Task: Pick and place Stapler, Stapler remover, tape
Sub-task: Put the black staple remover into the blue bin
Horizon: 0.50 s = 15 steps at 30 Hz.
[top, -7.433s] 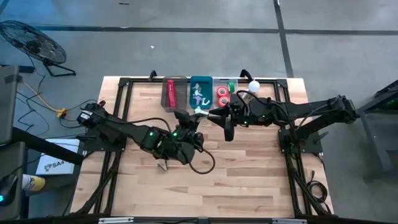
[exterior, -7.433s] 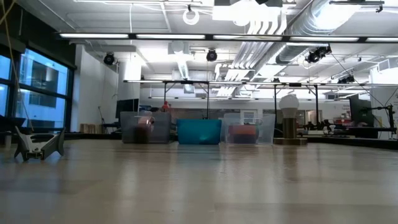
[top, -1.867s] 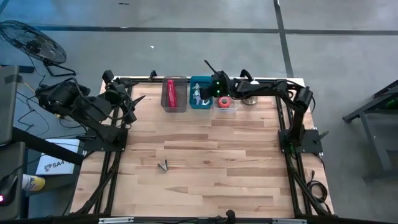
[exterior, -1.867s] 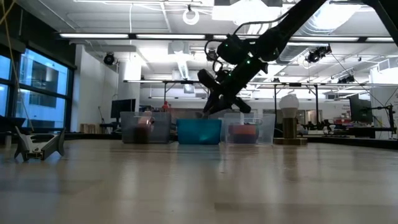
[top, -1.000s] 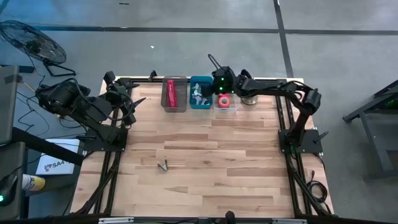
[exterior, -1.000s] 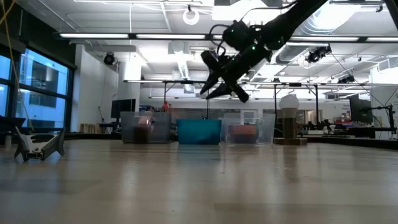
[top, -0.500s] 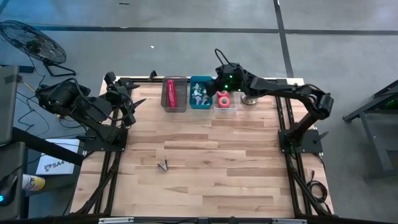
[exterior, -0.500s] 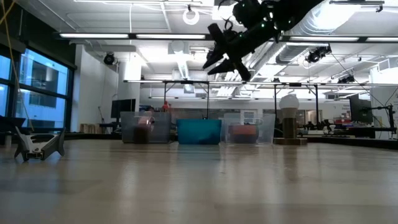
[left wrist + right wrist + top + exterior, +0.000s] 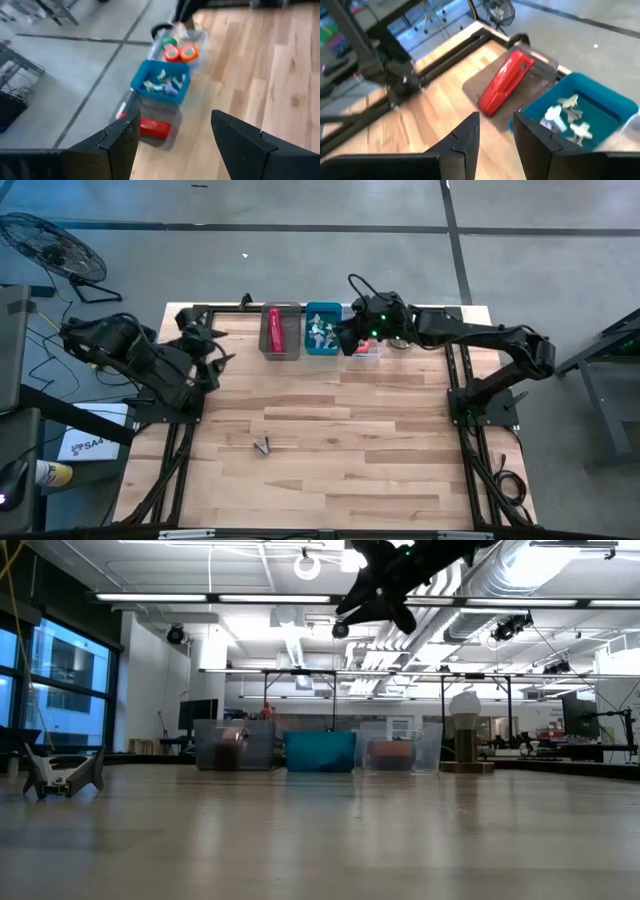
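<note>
High view: one stapler [image 9: 274,329], three bins [image 9: 322,343].

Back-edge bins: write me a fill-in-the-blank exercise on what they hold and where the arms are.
1. The stapler lies in the ____ bin.
2. The blue bin stands ____ the two clear ones.
3. The tape rolls sit in a ____ bin.
4. The ____ tool hangs above the bins.

Missing words: clear; between; clear; right

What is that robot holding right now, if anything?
Nothing. The right gripper is open and empty above the bins, near the tape rolls. The left gripper is open and empty too, by the table's far left corner.
</note>
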{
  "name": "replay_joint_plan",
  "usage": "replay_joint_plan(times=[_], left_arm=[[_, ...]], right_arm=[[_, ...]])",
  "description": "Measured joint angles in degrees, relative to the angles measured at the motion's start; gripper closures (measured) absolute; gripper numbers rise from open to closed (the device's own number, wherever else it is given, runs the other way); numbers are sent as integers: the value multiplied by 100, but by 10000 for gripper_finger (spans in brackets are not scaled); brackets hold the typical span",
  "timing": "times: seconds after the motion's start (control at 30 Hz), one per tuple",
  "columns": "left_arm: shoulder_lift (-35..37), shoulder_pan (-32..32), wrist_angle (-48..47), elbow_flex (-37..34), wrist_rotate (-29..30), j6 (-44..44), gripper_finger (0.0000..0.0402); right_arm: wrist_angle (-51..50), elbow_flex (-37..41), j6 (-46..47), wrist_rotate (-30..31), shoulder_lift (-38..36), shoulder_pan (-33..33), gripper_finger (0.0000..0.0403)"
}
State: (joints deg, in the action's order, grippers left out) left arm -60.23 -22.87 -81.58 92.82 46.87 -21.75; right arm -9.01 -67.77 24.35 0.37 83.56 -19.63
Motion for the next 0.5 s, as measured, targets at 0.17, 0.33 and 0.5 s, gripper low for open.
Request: replay_joint_plan(times=[0.17, 0.33, 0.5], left_arm=[[-9, -1, 42, -446, -340, -194, 163], [-9, 0, 70, -881, -679, -770, 163], [-7, 0, 161, -1568, -1131, -1246, 163]], right_arm=[[-591, 0, -118, 84, -226, 346, 274], [-934, 0, -104, 146, -334, 690, 230], [-1324, 0, -39, 330, -357, 1059, 185]])
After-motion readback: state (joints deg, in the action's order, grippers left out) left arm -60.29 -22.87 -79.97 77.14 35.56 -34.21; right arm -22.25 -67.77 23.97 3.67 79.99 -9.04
